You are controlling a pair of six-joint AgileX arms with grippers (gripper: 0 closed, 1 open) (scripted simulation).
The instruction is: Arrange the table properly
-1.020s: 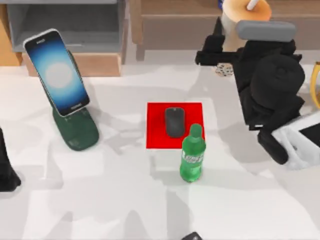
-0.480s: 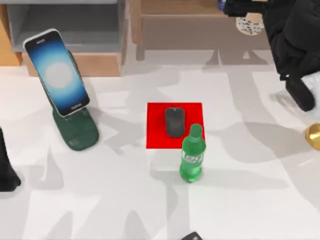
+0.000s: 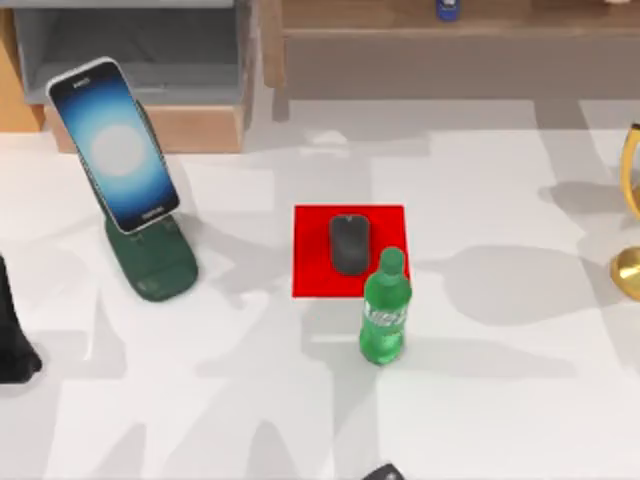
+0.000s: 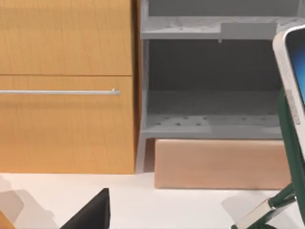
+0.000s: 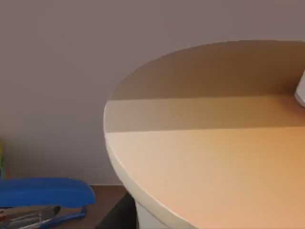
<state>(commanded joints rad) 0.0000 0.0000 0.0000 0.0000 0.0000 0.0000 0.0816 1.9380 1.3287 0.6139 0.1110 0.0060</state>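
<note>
our white desk (image 3: 500,400) spreads across the whole top view. near its middle lies a red mat (image 3: 315,250) with a dark mouse (image 3: 349,243) resting on it, and a green bottle (image 3: 384,308) stands upright at the mat's near right corner. to the left a phone (image 3: 112,143) leans tilted on a dark green stand (image 3: 152,262). behind these, along the far edge, runs a light-wood shelf unit (image 3: 180,125) with grey compartments. a gold object (image 3: 630,265) stands at the right edge. part of our left arm (image 3: 12,345) sits at the left edge. we cannot tell the state of either pincer. the right wrist view shows a blue stapler (image 5: 45,198) beside a round tan surface (image 5: 214,157).
</note>
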